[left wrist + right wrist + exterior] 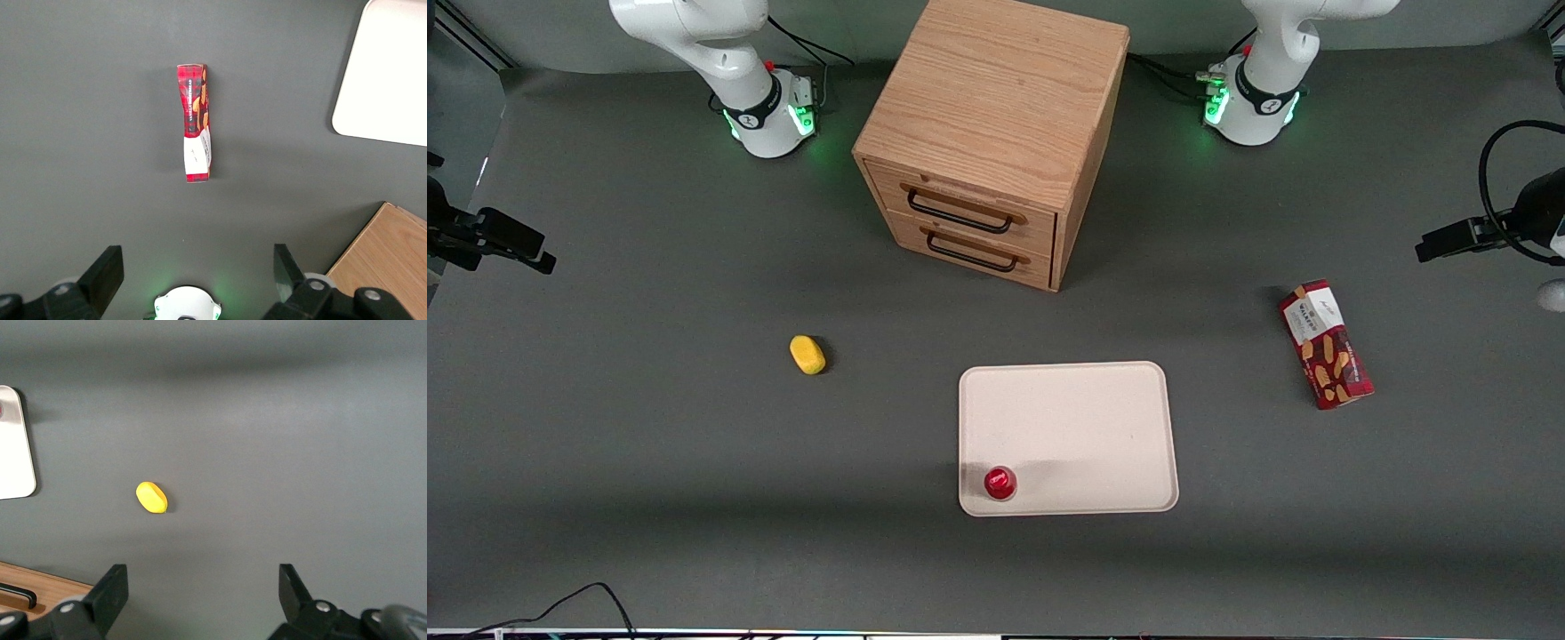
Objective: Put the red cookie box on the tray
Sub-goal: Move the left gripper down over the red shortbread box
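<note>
A yellow lump [807, 355] lies on the table [605, 427] toward the parked arm's end. The tray [1085, 418] holds a small red can [1000, 483] at its near corner. The red cookie box [1325, 344] lies flat on the table toward the working arm's end, apart from the tray. The gripper [197, 270] hangs above it, fingers spread wide, holding nothing.

From high at the front we look down on the whole surface [605, 444], facing both arm bases. Our left wrist camera hangs well above the red cookie box [195, 123], looking straight down past the spread hand [199, 273]. It shares that box [1325, 345], the tray [1067, 391] corner [387, 73] and the drawer cabinet [996, 133] with the front view.
</note>
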